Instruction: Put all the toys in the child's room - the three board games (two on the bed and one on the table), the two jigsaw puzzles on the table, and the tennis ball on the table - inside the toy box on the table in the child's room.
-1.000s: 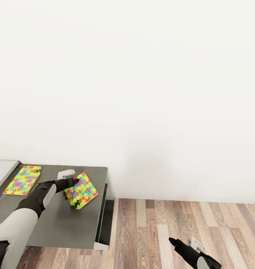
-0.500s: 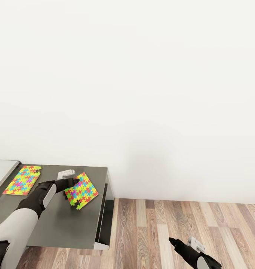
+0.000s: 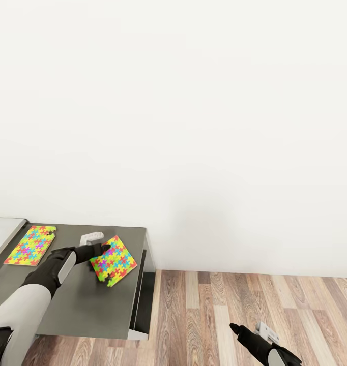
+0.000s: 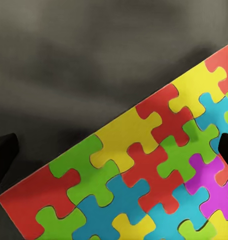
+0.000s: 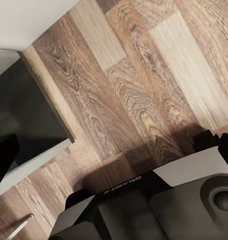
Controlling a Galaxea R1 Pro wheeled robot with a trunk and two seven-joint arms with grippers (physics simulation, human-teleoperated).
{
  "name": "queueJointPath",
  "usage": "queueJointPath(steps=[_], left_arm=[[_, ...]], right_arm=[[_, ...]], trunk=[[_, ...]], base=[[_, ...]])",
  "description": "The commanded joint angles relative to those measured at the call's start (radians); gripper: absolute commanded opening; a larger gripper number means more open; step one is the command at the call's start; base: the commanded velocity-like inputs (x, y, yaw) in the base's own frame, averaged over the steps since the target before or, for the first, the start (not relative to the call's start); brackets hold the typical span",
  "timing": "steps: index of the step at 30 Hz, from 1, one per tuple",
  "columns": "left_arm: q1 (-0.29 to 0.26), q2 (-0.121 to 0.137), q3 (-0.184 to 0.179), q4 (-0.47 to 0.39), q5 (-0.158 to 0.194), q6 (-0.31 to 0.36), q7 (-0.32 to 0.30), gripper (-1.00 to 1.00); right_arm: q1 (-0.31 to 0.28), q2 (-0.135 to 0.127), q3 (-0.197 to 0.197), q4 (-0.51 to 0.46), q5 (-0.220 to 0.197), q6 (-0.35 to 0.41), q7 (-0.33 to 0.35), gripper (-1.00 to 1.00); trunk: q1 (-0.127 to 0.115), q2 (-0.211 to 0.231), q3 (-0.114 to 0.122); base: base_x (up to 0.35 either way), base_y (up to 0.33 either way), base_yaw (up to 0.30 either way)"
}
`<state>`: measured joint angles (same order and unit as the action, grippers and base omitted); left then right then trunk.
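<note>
Left hand [image 3: 103, 257] fingertips partly behind jigsaw puzzle [image 3: 114, 260].

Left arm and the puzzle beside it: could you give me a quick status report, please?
Left gripper at near jigsaw puzzle, grasp unconfirmed. Second jigsaw puzzle flat on the table. Right gripper idle over floor. Nothing obstructing.

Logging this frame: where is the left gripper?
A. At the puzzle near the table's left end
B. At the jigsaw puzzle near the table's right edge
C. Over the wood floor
B: the left gripper sits at the right-hand jigsaw puzzle on the dark table.
</note>
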<state>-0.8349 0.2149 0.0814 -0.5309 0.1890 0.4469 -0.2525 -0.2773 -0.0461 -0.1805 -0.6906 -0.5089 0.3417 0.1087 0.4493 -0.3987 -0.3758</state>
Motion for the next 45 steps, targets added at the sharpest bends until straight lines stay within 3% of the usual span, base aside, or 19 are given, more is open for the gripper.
queueJointPath(steps=[1, 17, 26, 45], left_arm=[[0.0, -0.001, 0.002, 0.005, 0.002, 0.009, -0.008, 1.0], [0.0, -0.002, 0.001, 0.005, 0.004, 0.015, -0.022, 1.0], [0.0, -0.002, 0.001, 0.005, 0.003, 0.018, -0.074, 1.0], [0.0, -0.005, 0.001, 0.005, 0.003, 0.019, -0.079, 1.0]], right_arm=[[0.0, 0.0, -0.004, -0.001, -0.003, 0.007, 0.003, 1.0], [0.0, 0.0, -0.004, -0.001, -0.003, 0.007, 0.003, 1.0], [0.0, 0.0, -0.004, -0.001, -0.003, 0.007, 0.003, 1.0], [0.0, 0.0, -0.004, -0.001, -0.003, 0.007, 0.003, 1.0]], trunk=[[0.001, -0.001, -0.002], [0.001, -0.001, -0.002], [0.001, -0.001, -0.002], [0.001, -0.001, -0.002]], base=[[0.0, 0.0, 0.0], [0.0, 0.0, 0.0], [0.0, 0.0, 0.0], [0.0, 0.0, 0.0]])
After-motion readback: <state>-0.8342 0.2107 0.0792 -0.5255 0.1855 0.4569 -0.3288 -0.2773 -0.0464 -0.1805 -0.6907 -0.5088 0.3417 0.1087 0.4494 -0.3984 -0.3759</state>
